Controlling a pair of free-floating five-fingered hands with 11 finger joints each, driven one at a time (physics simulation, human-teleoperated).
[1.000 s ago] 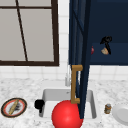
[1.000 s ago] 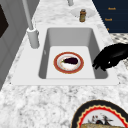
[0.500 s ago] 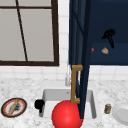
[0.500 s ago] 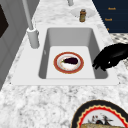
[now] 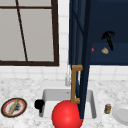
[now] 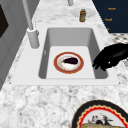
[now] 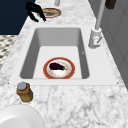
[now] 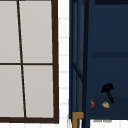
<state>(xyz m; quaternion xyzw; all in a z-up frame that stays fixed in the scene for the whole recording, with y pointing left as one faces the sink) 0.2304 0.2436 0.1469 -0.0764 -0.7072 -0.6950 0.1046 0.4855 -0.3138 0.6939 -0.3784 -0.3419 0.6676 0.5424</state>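
Observation:
My left hand hovers at the sink's front left corner, fingers relaxed and holding nothing; in the left side view the left hand hangs over the basin's rim, and it appears as the left hand in the right side view. My right hand is up inside the open blue cabinet, fingers pointing down just above a small tan object; right hand holds nothing. In the sink lies a red-rimmed plate with a dark eggplant.
The cabinet door stands open over the sink, brass handle facing out. A red ball sits low in front. A patterned plate is left, a jar and white plate right. The faucet stands behind.

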